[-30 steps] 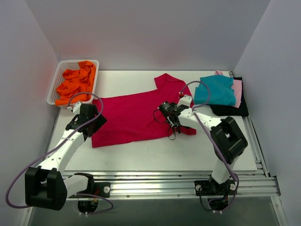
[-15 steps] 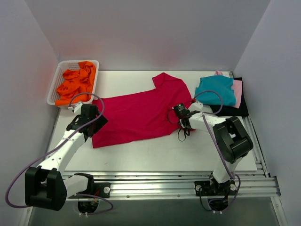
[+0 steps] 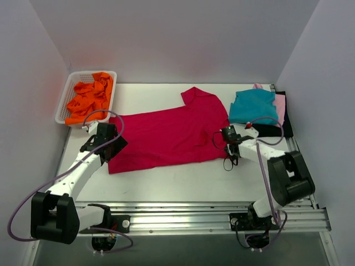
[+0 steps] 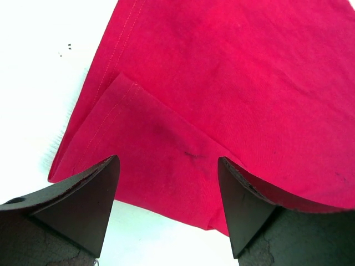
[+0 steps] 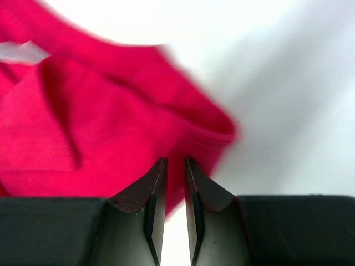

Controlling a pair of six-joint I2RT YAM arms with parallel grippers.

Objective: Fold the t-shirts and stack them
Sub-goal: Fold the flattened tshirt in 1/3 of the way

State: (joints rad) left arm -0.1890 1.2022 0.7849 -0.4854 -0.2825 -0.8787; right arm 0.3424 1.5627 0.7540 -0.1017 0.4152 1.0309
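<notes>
Large crimson-red cloth t-shirt (image 3: 166, 136) lies spread flat beside white plastic lattice basket (image 3: 62, 108). Right gripper (image 3: 228, 146) just pinched shirt edge farthest from basket and dragged it outward; that side now flatter, probably pre-fold spreading. Left gripper (image 4: 169, 166) fingers apart over basket-end hem.

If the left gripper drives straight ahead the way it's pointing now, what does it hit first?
The red t-shirt: the left gripper, jaws open, points down at its folded-over hem corner, so it would likely land on cloth, with the table right beneath.
</notes>
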